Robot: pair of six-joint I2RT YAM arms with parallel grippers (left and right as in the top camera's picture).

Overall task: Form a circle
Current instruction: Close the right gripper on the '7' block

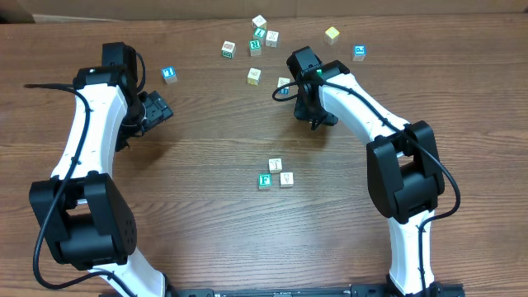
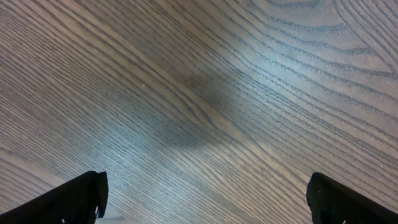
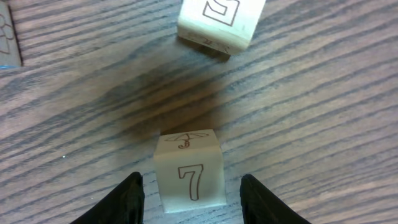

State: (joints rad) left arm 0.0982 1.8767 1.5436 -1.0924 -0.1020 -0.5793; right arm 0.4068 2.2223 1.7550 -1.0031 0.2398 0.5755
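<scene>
The circle's cubes (image 1: 276, 174) sit mid-table as a tight group of three: a cream one (image 1: 275, 165), another cream one (image 1: 286, 179) and one with a green face (image 1: 265, 181). My right gripper (image 1: 289, 86) (image 3: 189, 200) is at the back of the table, open, straddling a cream cube marked 7 (image 3: 188, 174) (image 1: 284, 84). A gap shows on both sides between the cube and the black fingertips (image 3: 127, 199). My left gripper (image 1: 161, 107) (image 2: 202, 199) is wide open over bare wood at the left, with nothing between its fingers.
Several loose cubes lie scattered at the back: a cluster (image 1: 261, 36), one cream cube (image 1: 254, 75), a yellowish one (image 1: 332, 34), blue-faced ones (image 1: 359, 52) (image 1: 169, 74). In the right wrist view another cream cube (image 3: 217, 22) lies just ahead of the 7 cube.
</scene>
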